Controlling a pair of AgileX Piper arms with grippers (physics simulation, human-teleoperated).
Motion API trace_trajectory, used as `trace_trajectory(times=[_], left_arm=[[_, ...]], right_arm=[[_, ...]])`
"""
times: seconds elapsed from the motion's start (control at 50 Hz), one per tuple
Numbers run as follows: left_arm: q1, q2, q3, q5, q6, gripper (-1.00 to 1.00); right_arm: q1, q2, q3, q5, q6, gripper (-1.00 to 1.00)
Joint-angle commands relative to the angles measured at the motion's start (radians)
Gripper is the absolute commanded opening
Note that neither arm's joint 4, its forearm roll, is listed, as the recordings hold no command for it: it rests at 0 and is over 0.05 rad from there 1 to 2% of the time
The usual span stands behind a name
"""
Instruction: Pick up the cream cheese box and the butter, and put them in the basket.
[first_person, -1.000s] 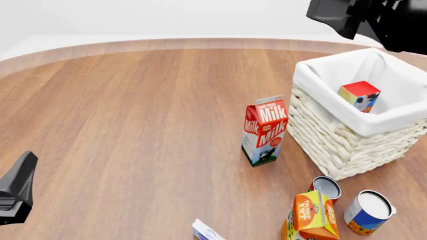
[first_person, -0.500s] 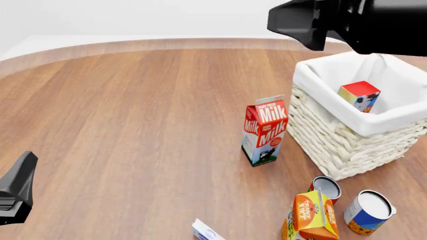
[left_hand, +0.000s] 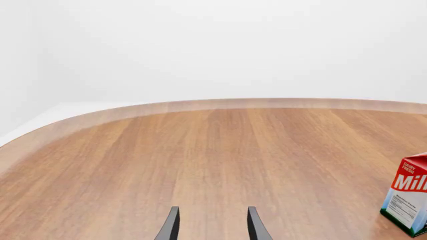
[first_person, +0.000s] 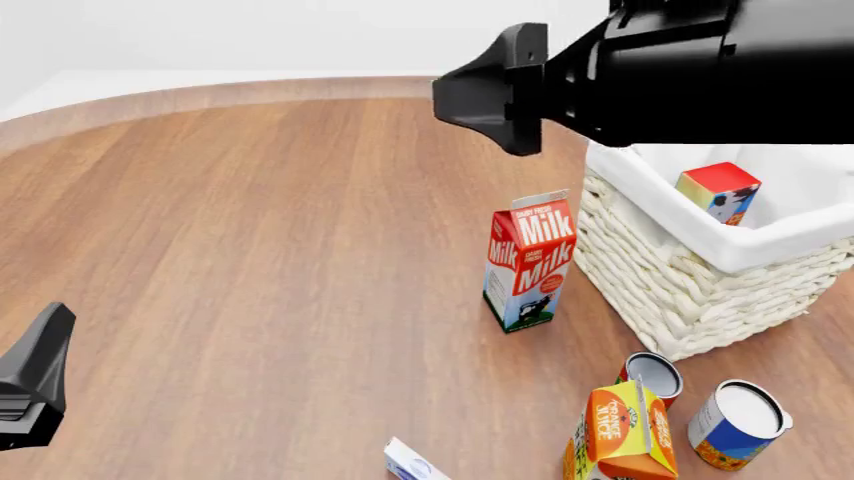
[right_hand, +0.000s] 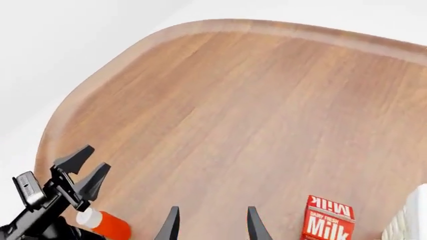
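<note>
The butter (first_person: 718, 192) lies already inside the basket (first_person: 694, 290) at the right of the front view, leaning against the white cloth. The cream cheese box (first_person: 414, 464) is on the counter (first_person: 267, 250) at the bottom edge of that view, only its top corner showing, left of the orange juice carton (first_person: 622, 432) and two cans (first_person: 737, 424). The right hand (right_hand: 209, 225) hangs high at the upper middle of the front view, to the left of the basket; in its own view the two fingers stand apart with nothing between them, so it is open and empty. The left hand (left_hand: 212, 227) is low at the lower left of the front view, also open and empty, pointing over bare wood. I judge that the box is what remains to fetch. The danger is the crowding: the milk carton (first_person: 530, 262) stands upright just beside the basket, between the right hand and the box, and a low sweep of the arm could knock it over. Near the box, an approach from the right could push the juice carton or roll a can. Because the box is thin and flat, fingers that close too high may slip off it.
</note>
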Motion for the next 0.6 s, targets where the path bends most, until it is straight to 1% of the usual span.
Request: trace_trajectory(times=[0.02, 0.12, 0.22, 0.24, 0.3, 0.42, 0.5, 0.58, 0.6], left_arm=[[0.000, 0.000, 0.000, 0.000, 0.000, 1.00], [0.000, 0.000, 0.000, 0.000, 0.000, 1.00], [0.000, 0.000, 0.000, 0.000, 0.000, 1.00], [0.000, 0.000, 0.000, 0.000, 0.000, 1.00], [0.000, 0.000, 0.000, 0.000, 0.000, 1.00], [0.000, 0.000, 0.000, 0.000, 0.000, 1.00], [0.000, 0.000, 0.000, 0.000, 0.000, 1.00], [0.000, 0.000, 0.000, 0.000, 0.000, 1.00], [0.000, 0.000, 0.000, 0.000, 0.000, 1.00]], right_arm=[[0.079, 0.071, -0.012, -0.021, -0.003, 1.00], [0.104, 0.088, 0.003, -0.041, 0.005, 1.00], [0.133, 0.103, 0.007, -0.040, 0.010, 1.00], [0.136, 0.110, -0.014, -0.022, 0.011, 1.00], [0.148, 0.120, 0.021, -0.046, 0.015, 1.00], [0.174, 0.138, 0.039, -0.058, 0.033, 1.00], [0.170, 0.142, 0.071, -0.080, 0.050, 1.00], [0.170, 0.141, 0.075, -0.079, 0.055, 1.00], [0.177, 0.143, 0.076, -0.080, 0.064, 1.00]])
